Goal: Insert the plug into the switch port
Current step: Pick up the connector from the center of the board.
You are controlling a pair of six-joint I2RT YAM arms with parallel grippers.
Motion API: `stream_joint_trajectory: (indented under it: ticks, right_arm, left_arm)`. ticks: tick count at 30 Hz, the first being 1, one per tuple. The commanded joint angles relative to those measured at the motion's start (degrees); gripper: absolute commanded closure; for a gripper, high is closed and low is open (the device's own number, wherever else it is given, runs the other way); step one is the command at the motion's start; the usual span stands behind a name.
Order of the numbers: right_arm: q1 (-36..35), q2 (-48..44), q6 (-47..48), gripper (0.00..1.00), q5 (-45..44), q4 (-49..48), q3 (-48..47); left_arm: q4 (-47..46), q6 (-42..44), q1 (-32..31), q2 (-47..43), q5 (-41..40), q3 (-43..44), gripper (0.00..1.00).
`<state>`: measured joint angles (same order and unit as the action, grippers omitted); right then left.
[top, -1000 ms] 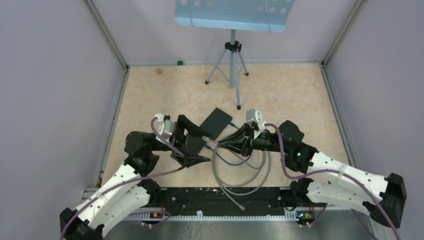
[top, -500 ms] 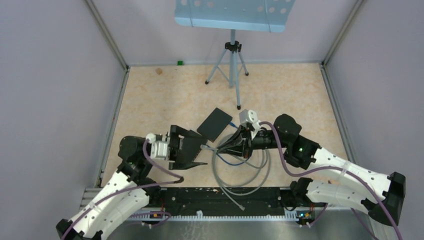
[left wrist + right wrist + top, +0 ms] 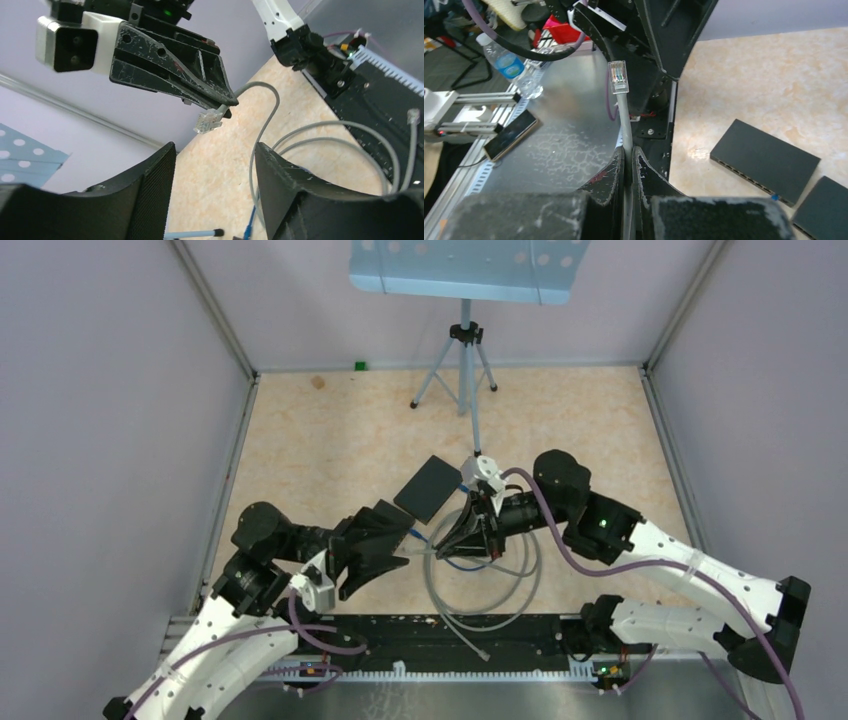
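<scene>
Here the right claw [image 3: 628,152] is clamped on the thin grey cable [image 3: 625,122] a little behind the clear plastic network plug [image 3: 618,77], held in the air well apart from the flat black switch box [image 3: 430,488] on the beige bench [image 3: 330,430], while the left claw [image 3: 215,162] gapes wide and empty, aimed at the plug. Held by bendy cable, the plug may twist if the left claw nips it off-centre, and would then jam against the port.

No legible writing in view
We read no text, brand or number; the blue label on the water bottle [image 3: 510,64], upper left of the right wrist view, is too blurred.
</scene>
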<state>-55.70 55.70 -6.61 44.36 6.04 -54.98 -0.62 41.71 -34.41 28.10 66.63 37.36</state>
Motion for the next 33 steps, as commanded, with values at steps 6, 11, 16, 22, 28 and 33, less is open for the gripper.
stream_joint_trajectory:
  ticks: [6,11,16,22,28,33]
  right_arm:
    - [0.4,4.9,1.9,1.00,7.0,9.5,-7.6]
    - [0.4,6.3,1.3,1.00,6.4,10.2,-8.0]
    - [0.4,7.0,0.7,1.00,6.3,9.6,-8.3]
    - [0.4,7.7,0.6,1.00,6.3,9.9,-8.7]
    - [0.5,7.6,0.0,1.00,6.4,9.3,-8.6]
    - [0.5,7.8,-0.1,1.00,6.8,8.9,-8.5]
  left_arm:
    - [13.6,17.1,-0.1,1.7,4.7,6.9,0.48]
    - [18.8,19.5,-0.1,1.8,8.3,8.4,0.48]
    - [25.0,23.1,-0.2,3.4,10.3,10.2,0.50]
    - [29.2,25.9,-0.2,4.9,9.8,11.7,0.50]
    - [29.4,26.0,-0.2,5.8,10.5,11.8,0.60]
    - [29.7,26.0,-0.1,6.1,10.4,11.9,0.63]
